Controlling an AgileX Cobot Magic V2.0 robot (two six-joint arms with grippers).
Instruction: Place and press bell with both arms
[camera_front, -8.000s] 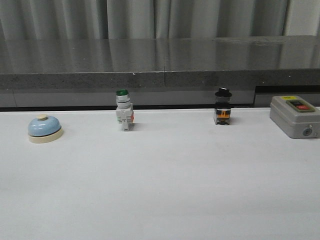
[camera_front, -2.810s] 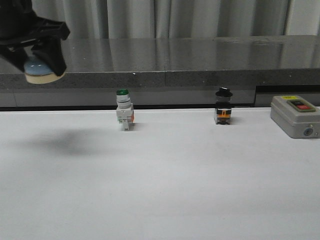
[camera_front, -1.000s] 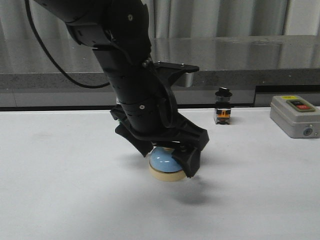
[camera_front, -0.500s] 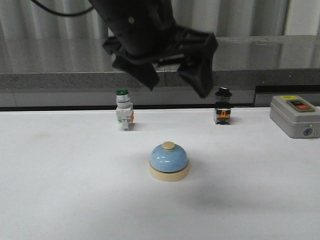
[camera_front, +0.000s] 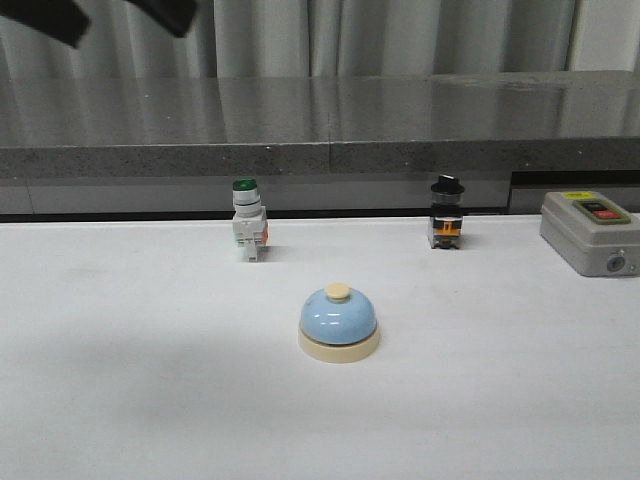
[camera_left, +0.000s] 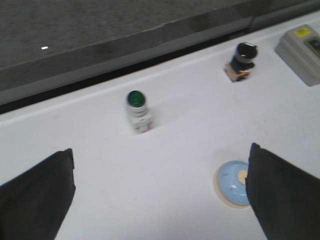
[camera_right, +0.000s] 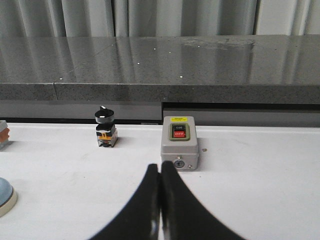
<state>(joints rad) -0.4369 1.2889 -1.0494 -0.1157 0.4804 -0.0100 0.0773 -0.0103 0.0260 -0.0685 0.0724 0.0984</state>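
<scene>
Bell (camera_front: 339, 321): small light-blue dome-shaped desk bell, cream base and button, upright on white table (camera_front: 150, 400), centre, free of both claws.
Left claw (camera_left: 160, 200): black fingers (camera_left: 35, 197) spread wide, empty, raised high; bell beside one finger in wrist view.
Right claw (camera_right: 160, 200): black fingers pressed together, holding nothing, well above table.
Green-capped white push-button switch (camera_front: 248, 220): at 11 o'clock from bell, well apart.
Black-capped switch (camera_front: 446, 213): at 1 o'clock from bell.
Grey control box with red button (camera_front: 592, 232): at 2 o'clock, far side.
Step judged: placing done, pressing next.
Risk: off-centre push on cream button could slide or tip bell; wrong aim could strike a neighbouring switch.
</scene>
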